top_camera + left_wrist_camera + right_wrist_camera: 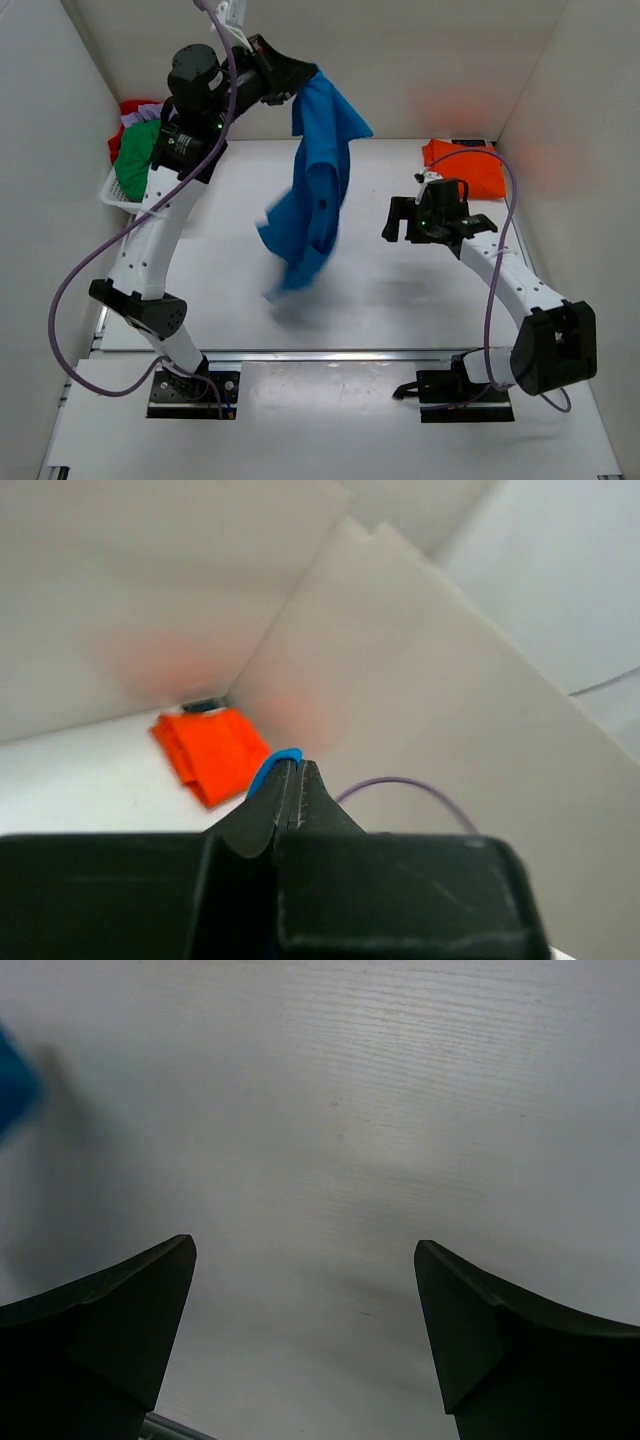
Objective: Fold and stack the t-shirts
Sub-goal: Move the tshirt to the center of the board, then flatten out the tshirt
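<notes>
The left gripper (294, 772) pinches the soft bright blue t-shirt (320, 190) by a tiny bit (right gripper (398, 220) spread wide), so it might slip.

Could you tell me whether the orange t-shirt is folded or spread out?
Folded: the orange t-shirt lies as a compact, layered rectangle, with no sleeves spread out.

1. Left arm (150, 240): white tubular links, bulky black joint housings, a small green light near the wrist.
2. Right arm (510, 278): the same white links, black joints and green light.
3. A thin purple cable (70, 300) loops loosely along each arm.
4. Left hand (305, 78) and right hand (393, 222): matte black, with tapering wedge-shaped fingers (110, 1310).
5. Each base has a black mounting plate (185, 393).
</notes>
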